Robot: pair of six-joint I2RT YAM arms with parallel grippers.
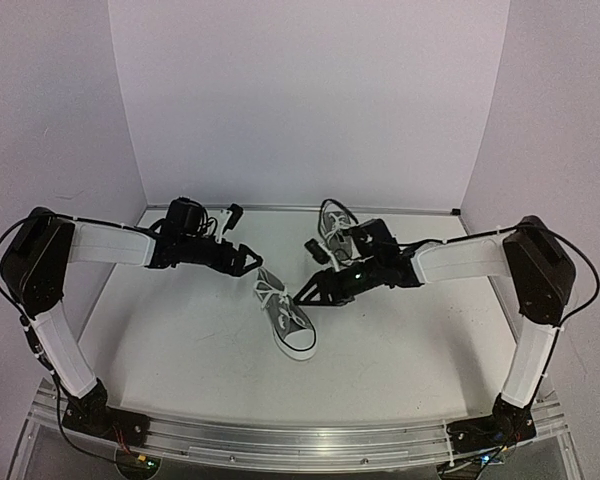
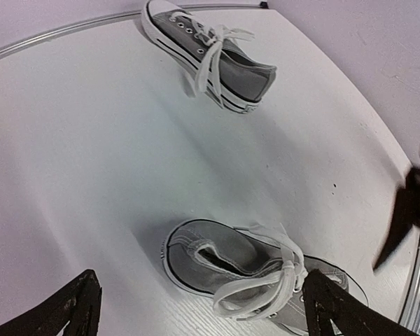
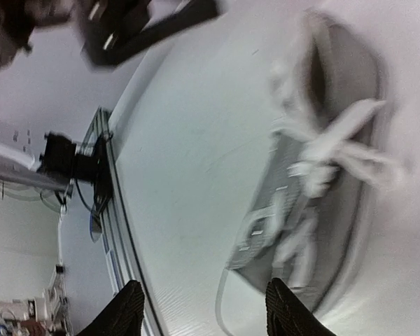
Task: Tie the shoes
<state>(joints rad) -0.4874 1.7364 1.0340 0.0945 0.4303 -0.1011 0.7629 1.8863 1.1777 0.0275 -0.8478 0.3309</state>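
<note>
left arm (image 1: 100, 243): from where i stand, it climbs from its base at the near-left corner to a high elbow. the forearm then reaches level toward the middle of the table (image 1: 180, 350), with the wrist tipped down.
left gripper (image 2: 199, 274): spread wide and holding nothing. its 2 fingers (image 2: 70, 308) straddle the view of the near shoe from above. it hangs just beside the heel end, on that shoe's left.
right arm (image 1: 460, 258): mirrors the other, up from the near-right corner to a raised elbow. the forearm slopes inward and down toward the centre.
right gripper (image 3: 204, 283): parted, with nothing caught. bare table and part of the near shoe show between its 2 fingers (image 3: 122, 315). the tips sit low, just to the right of the near shoe's laced part.
near shoe (image 1: 285, 315): upright on its sole in the middle of the table, between the 2 grippers. the toe points to the near edge and the heel to the back. its white laces stand in loops over the tongue.
far shoe (image 2: 210, 52): upright near the back edge, well apart from the near shoe. from overhead it is partly hidden behind the right wrist. its lace ends trail loose over its side.
contact: i cannot tell whether either gripper touches the near shoe.
</note>
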